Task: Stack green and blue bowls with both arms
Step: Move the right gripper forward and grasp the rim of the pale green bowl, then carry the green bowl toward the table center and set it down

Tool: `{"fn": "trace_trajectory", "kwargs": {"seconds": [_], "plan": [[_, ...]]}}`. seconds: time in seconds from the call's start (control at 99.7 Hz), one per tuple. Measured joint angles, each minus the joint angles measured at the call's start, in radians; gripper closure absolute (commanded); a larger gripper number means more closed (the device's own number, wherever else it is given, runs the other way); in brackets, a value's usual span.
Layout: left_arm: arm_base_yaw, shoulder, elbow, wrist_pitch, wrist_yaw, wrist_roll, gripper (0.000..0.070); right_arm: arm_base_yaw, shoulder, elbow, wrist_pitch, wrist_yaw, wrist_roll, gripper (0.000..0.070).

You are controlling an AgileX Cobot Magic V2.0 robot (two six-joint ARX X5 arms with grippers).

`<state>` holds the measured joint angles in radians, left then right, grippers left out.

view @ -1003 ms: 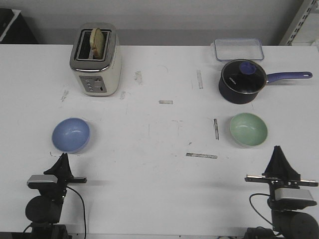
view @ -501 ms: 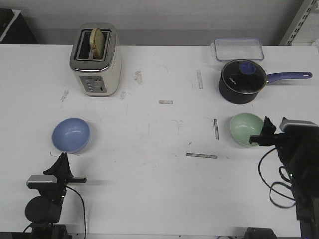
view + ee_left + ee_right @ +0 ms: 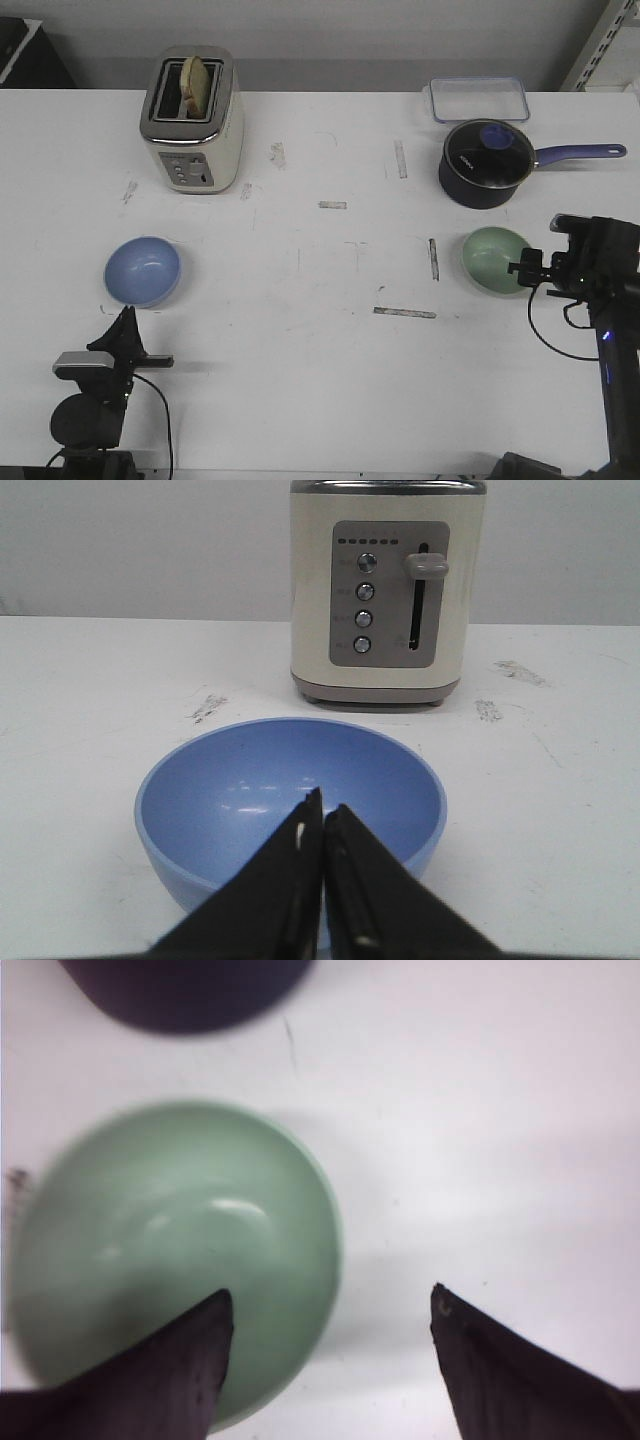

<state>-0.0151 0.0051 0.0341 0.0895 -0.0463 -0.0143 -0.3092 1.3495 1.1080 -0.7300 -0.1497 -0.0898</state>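
Observation:
The light blue bowl [image 3: 143, 270] sits on the left of the white table, and the pale green bowl [image 3: 497, 260] sits on the right. My left gripper [image 3: 127, 315] rests shut at the front edge, just in front of the blue bowl [image 3: 230, 800]; its tips [image 3: 322, 808] point at the bowl without touching it. My right gripper [image 3: 527, 268] is open at the green bowl's right edge. In the right wrist view the gripper [image 3: 331, 1298] straddles the rim: one finger is over the inside of the green bowl [image 3: 170, 1230], the other over bare table.
A cream toaster [image 3: 190, 120] holding bread stands at the back left and also shows in the left wrist view [image 3: 380, 590]. A dark blue saucepan [image 3: 487, 165] with a long handle stands just behind the green bowl. A clear plastic box [image 3: 479, 98] lies behind the saucepan.
My right arm has come down from the front edge and moved forward to the green bowl's right rim. The left arm and both bowls have not moved.

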Motion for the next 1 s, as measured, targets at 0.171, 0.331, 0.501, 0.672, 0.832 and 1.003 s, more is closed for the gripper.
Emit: {"fn": "trace_trajectory", "kwargs": {"seconds": [0.171,0.331,0.501,0.672,0.832,1.003], "plan": [[0.000,0.000,0.000,0.000,0.000,0.000,0.0699,0.001,0.129,0.000,0.015,-0.006,-0.020,0.0278],[0.000,0.000,0.000,0.000,0.000,0.000,0.0699,0.003,0.191,0.000,0.052,-0.007,-0.026,0.0490],[0.000,0.000,0.000,0.000,0.000,0.000,0.0699,0.003,0.194,0.000,0.090,-0.008,-0.026,0.0700],[0.000,0.000,0.000,0.000,0.000,0.000,0.0699,0.003,0.194,0.002,0.098,-0.013,-0.020,0.0700],[0.000,0.000,0.000,0.000,0.000,0.000,0.0699,0.007,0.158,0.003,0.091,-0.016,-0.015,0.0700],[0.000,0.000,0.000,0.000,0.000,0.000,0.0699,0.037,0.057,0.059,0.060,-0.080,-0.010,0.0700]]}}
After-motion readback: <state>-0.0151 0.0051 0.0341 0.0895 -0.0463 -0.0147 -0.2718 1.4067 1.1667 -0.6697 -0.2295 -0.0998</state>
